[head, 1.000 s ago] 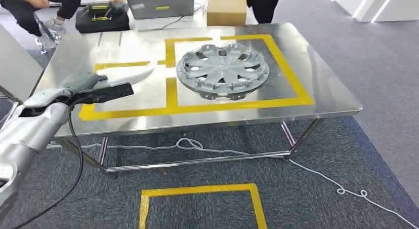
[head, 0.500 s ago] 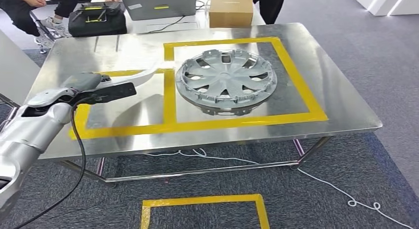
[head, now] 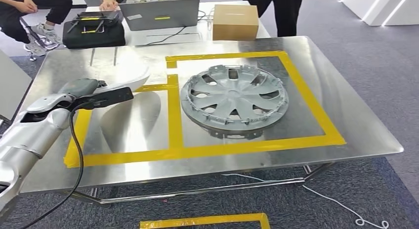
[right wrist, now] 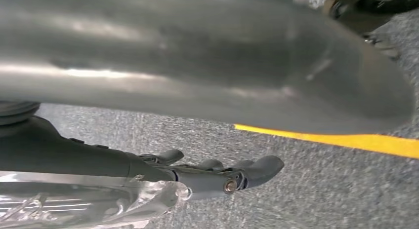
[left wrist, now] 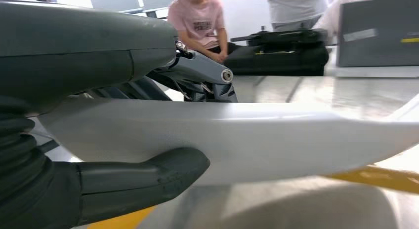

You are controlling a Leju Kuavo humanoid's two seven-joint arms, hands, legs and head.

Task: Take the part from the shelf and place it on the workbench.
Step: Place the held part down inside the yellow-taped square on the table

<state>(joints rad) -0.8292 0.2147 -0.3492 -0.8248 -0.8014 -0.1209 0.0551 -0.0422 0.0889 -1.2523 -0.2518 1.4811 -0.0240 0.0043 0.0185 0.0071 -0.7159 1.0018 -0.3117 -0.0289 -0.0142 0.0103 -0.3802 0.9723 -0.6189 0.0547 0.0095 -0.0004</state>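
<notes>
White and curved, the part (head: 129, 77) sits in the grasp of the left hand (head: 91, 93), held above the left side of the steel workbench (head: 356, 135), over the yellow tape (head: 173, 118) that marks out its left box. The left wrist view shows the thumb (left wrist: 148, 177) under the part (left wrist: 257, 140) and the darker fingers over it. A grey hubcap (head: 233, 99) lies inside the right taped box. The right hand (right wrist: 217, 172) hangs over grey carpet (right wrist: 321, 189), fingers loosely curled, grasping nothing.
</notes>
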